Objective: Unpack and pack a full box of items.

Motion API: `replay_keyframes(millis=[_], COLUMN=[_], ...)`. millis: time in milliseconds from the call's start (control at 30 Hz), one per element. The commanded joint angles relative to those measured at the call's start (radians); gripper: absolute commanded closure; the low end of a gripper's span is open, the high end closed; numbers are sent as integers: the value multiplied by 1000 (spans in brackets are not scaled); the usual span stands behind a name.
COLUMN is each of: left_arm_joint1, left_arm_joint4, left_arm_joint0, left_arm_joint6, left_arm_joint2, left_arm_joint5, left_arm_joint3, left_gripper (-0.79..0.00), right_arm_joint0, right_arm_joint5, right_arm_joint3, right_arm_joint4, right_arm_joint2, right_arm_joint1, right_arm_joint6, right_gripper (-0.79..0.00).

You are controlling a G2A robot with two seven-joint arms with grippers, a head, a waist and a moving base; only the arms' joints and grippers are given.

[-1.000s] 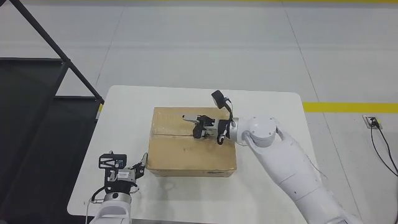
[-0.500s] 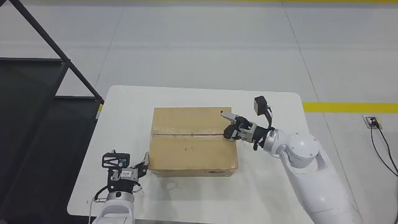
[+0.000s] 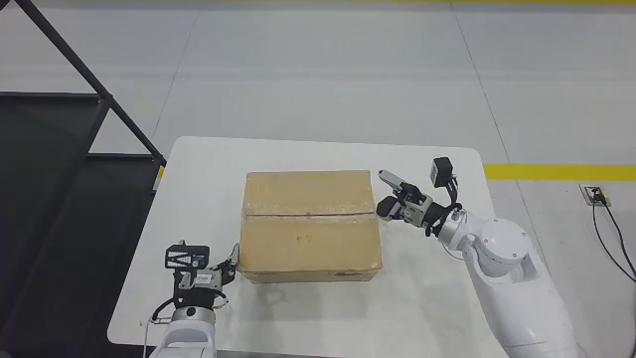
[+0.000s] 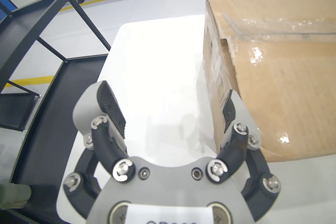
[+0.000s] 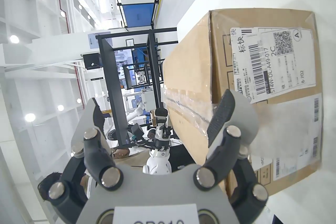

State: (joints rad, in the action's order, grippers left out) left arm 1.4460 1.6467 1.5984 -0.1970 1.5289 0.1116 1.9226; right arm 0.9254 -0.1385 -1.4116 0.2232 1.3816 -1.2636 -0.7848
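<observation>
A brown cardboard box (image 3: 309, 222) sits closed in the middle of the white table (image 3: 204, 194), with clear tape along its top seam (image 5: 183, 105) and a shipping label (image 5: 273, 62) on one end. My right gripper (image 3: 388, 195) is open just off that labelled end, level with the top edge. In its own view one finger (image 5: 223, 114) overlaps the box corner, nothing held. My left gripper (image 3: 204, 270) is open low over the table near the front left corner of the box (image 4: 262, 72), with one fingertip (image 4: 231, 107) close to the box side.
A black metal rack (image 3: 60, 139) stands off the table's left side and shows in the left wrist view as black shelves (image 4: 39, 57). Bare table (image 4: 157, 72) lies ahead of the left gripper and to the right of the box. A yellow floor line (image 3: 556, 171) runs behind.
My right gripper has drawn back from over the middle of the box top, along the seam, to just past the box's right end. The left gripper has kept still.
</observation>
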Motion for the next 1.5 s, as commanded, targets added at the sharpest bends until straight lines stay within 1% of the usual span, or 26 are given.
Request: replay_keyframes(millis=[0,100,300,600,733,967,1100,1467], left_arm_joint1=[-1,-1,-3,-7,-8,-9,-10,-10], left_arm_joint4=[2,4,7,5,-3,-64,-65,-65], left_arm_joint0=[1,1,2,7,-2,-20,-31,-31], left_arm_joint6=[0,0,0,1,2,2,-13,-13], left_arm_joint2=[-2,-4,-4,0,10,66,88,88], left_arm_joint5=[0,1,1,-4,5,52,74,74], left_arm_joint3=[2,3,2,9,15,30,23,23], left_gripper=[-785,-785,-785,-785,-785,-785,-785,-784], right_arm_joint0=[11,9,-13,-53,-53,17,48,50], right_arm_joint5=[-6,-27,-28,-62,-46,76,118,121], right_arm_joint3=[-3,10,62,144,175,165,151,151], right_arm_joint4=[0,-13,-2,-26,28,177,220,223], right_arm_joint2=[4,-11,-46,-77,-24,145,206,210], right_arm_joint1=[3,6,4,6,13,37,49,50], right_arm_joint6=[-10,-25,-43,-30,-25,-23,-45,-47], right_gripper=[-785,-785,-785,-785,-785,-785,-785,-785])
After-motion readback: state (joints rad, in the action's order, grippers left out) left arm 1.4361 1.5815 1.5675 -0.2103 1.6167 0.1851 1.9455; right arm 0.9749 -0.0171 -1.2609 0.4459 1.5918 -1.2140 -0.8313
